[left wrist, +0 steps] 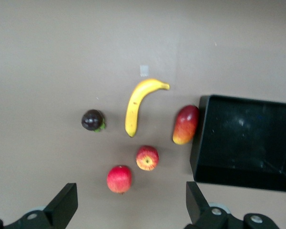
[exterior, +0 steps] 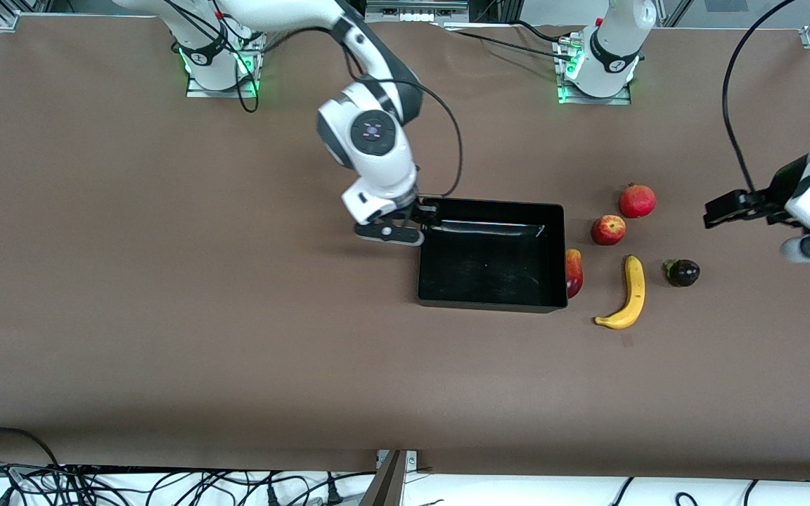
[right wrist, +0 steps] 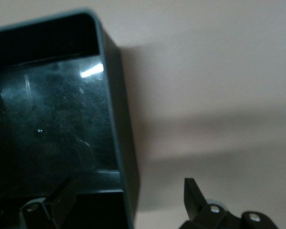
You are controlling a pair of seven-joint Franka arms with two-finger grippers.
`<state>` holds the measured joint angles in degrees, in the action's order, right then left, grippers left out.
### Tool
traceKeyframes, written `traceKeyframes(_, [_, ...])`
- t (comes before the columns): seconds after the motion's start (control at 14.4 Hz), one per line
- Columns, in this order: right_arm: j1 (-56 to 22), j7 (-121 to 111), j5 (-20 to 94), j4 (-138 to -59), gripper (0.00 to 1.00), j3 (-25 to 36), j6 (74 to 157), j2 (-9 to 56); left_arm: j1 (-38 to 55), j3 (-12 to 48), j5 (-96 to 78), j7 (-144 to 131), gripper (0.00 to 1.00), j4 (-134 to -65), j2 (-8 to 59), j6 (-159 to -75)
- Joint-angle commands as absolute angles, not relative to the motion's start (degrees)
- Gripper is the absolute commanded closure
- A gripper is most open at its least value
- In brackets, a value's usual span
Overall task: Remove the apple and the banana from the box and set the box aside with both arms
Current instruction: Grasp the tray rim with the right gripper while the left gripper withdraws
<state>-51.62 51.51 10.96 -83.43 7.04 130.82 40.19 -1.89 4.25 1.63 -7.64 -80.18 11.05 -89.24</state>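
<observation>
- Table: covered in a matte brown sheet, flat and uniform. No readable writing or brand marks appear on any item.
- Box: a shallow rectangular tray of glossy black plastic with low walls and rounded corners. It sits near the table's centre and serves as the landmark below. Its floor shows light scuffs and a bright reflection. Nothing lies inside it.
- Right gripper: positioned at the box corner nearest the right arm's base. In the right wrist view, its fingers stand spread wide, one over the box interior and one outside the wall. They clasp nothing.
- Left gripper: hovers over bare table, well apart from the box toward the left arm's end. Its black fingers are spread fully and carry nothing. The left arm is cut off by the front view's edge.
- Banana: curved, smooth, yellow. It lies near the box on the left arm's side.
- Mango: oblong, red-orange. It touches the box wall on the same side and is partly hidden by that wall in the front view.
- Pomegranate: round, red, with a small crown.
- Apple: round, red-yellow, between the pomegranate and the mango.
- Purple fruit: dark, round, with a green stem; the fruit farthest from the box.
</observation>
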Motion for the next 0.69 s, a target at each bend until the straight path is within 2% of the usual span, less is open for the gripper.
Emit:
traceKeyframes(0.0, [-53.17,53.78,11.08,-80.24,0.0,8.0,133.85,44.99,3.32,-0.6,0.7,-6.77,0.0,-97.96,-1.91,-99.37])
traceKeyframes(0.14, [-54.31,54.05,10.81,-80.24,0.04,8.09,135.43,46.75,3.69,-1.58,1.23,-6.07,0.0,-100.19,-3.08,-100.72])
traceKeyframes(0.21, [-54.66,54.05,10.38,-80.24,0.18,8.09,135.7,47.28,3.17,-1.5,2.01,-4.41,0.0,-100.37,-2.99,-100.72])
traceKeyframes(0.35, [-54.67,53.0,6.96,-80.24,0.7,8.0,135.7,47.72,2.64,-1.06,2.55,-3.69,0.0,-100.37,-2.9,-100.9])
traceKeyframes(0.42, [-54.67,52.91,6.68,-80.24,0.93,7.91,135.7,47.81,2.46,-1.05,2.55,-3.6,0.0,-100.37,-2.9,-100.9])
traceKeyframes(0.49, [-54.67,52.91,6.77,-80.33,1.0,7.91,135.44,47.81,1.94,-0.62,2.81,-3.6,0.0,-100.72,-2.99,-100.9])
traceKeyframes(0.62, [-54.76,52.82,6.94,-80.68,1.0,7.91,134.83,47.46,0.53,0.79,2.81,-3.6,0.0,-100.81,-2.9,-100.9])
